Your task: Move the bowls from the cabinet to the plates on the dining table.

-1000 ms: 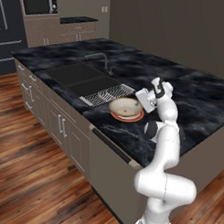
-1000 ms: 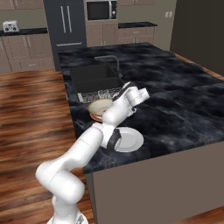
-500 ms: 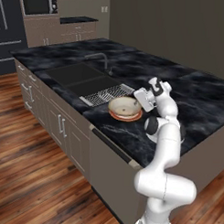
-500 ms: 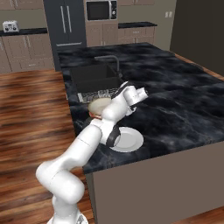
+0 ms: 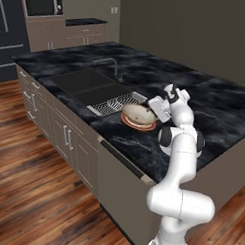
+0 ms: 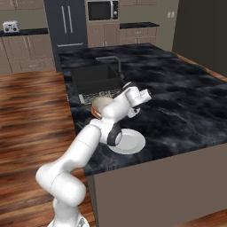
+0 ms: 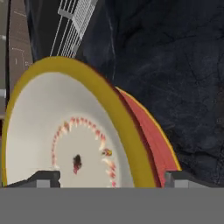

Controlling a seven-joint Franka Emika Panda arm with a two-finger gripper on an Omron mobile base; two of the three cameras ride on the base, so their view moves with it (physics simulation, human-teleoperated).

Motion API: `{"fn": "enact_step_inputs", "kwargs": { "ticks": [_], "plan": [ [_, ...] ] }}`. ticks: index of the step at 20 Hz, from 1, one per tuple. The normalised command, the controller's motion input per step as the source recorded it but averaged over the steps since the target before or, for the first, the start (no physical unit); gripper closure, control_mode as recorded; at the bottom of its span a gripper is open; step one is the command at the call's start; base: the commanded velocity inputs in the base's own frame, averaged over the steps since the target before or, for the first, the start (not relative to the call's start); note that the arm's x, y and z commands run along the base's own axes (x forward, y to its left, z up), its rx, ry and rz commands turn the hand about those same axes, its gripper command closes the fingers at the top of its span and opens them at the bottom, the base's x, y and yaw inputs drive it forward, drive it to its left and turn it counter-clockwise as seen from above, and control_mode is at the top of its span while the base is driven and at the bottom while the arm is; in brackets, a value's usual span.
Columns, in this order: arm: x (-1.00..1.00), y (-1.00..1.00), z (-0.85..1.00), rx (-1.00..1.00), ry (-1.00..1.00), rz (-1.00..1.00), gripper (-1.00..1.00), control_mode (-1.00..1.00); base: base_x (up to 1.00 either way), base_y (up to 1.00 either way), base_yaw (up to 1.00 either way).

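Cream bowl (image 5: 139,114) sits on orange plate (image 5: 139,126), mid frame, by sink rack (image 5: 112,103) on black table (image 5: 143,150). End effector (image 7: 109,178) let go, fingers wide, bowl rim between. White plate (image 6: 131,142) near front edge, w/o bowl.

No readable text, labels, brand names, numbers or signs appear anywhere in these views. The cream bowl (image 7: 65,144) carries only a painted ring of small red marks and 2 tiny spots inside, with no lettering. The microwave (image 6: 103,10), the dark refrigerator (image 6: 66,22) and the toaster (image 6: 11,27) at the back of the kitchen show no legible markings. The black marble counter (image 5: 215,112) is veined but bears no writing.
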Motion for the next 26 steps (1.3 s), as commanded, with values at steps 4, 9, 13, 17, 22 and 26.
{"fn": "enact_step_inputs", "kwargs": {
  "ticks": [4, 9, 13, 17, 22, 26],
  "plan": [
    [-0.09, -0.23, 0.08, 0.01, 0.0, 0.0, -1.0, -1.0, 0.0, 0.0, 0.0],
    [-0.08, -0.18, 0.22, 0.03, 0.0, 0.0, -1.0, -1.0, 0.0, 0.0, 0.0],
    [-0.06, -0.13, 0.36, 0.04, 0.03, -0.01, -1.0, -1.0, 0.0, 0.0, 0.0],
    [-0.12, -0.06, 0.4, 0.03, 0.04, -0.02, -1.0, -1.0, 0.0, 0.0, 0.0],
    [-0.27, -0.14, 0.31, 0.08, 0.07, -0.07, -1.0, -1.0, 0.0, 0.0, 0.0],
    [-0.29, -0.12, 0.27, 0.09, 0.04, -0.09, -1.0, -1.0, 0.0, 0.0, 0.0]
  ]
}}
